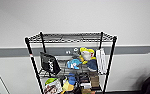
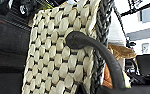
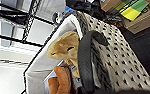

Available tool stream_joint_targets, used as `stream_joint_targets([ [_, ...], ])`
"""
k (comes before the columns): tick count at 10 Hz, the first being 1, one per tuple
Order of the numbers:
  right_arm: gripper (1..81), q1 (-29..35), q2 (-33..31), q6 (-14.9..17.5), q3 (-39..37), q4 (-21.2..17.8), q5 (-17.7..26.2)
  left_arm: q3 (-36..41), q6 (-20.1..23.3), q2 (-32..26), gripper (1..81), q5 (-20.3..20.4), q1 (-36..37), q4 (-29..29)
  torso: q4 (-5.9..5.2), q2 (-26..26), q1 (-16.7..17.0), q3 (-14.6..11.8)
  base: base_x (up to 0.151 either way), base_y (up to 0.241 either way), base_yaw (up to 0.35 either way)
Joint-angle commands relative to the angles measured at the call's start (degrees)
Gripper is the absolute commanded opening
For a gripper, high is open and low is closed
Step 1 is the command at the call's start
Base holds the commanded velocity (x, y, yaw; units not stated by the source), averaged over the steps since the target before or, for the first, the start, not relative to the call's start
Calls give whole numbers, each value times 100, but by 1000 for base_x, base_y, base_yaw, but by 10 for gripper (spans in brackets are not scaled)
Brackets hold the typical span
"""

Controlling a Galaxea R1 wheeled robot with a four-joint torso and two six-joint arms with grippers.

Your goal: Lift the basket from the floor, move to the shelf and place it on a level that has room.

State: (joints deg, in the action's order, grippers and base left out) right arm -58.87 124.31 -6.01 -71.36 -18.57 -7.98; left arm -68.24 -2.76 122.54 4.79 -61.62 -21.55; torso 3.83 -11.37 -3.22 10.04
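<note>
Left end effector is gripping the basket's handle; the right one can't be made out, so no idea if it's gripping. Up close sits the rectangular cream-and-dark woven basket [image 2: 58, 55], chunky weave, pale fabric lining, curved dark handle [image 3: 86, 62], tan plush toy [image 3: 64, 50] inside. Ahead stands the tall black wire shelf [image 1: 71, 65], its top wire-grid level [image 1: 71, 37] bare, lower tiers cluttered.

Coarse woven basket [image 2: 58, 52] with pale cloth lining, plush toy [image 3: 64, 50]; black wire shelf [image 1: 71, 37].
</note>
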Motion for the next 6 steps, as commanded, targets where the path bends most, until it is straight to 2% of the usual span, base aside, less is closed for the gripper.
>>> stream_joint_targets([
  [1,10,634,-88,-102,431,-33,148,557,161,-71,10,-154,603,327,0,0,0,0,92,0,0],
  [6,10,661,-70,-111,432,-33,140,549,161,-80,10,-153,603,327,0,0,2,0,94,0,0],
])
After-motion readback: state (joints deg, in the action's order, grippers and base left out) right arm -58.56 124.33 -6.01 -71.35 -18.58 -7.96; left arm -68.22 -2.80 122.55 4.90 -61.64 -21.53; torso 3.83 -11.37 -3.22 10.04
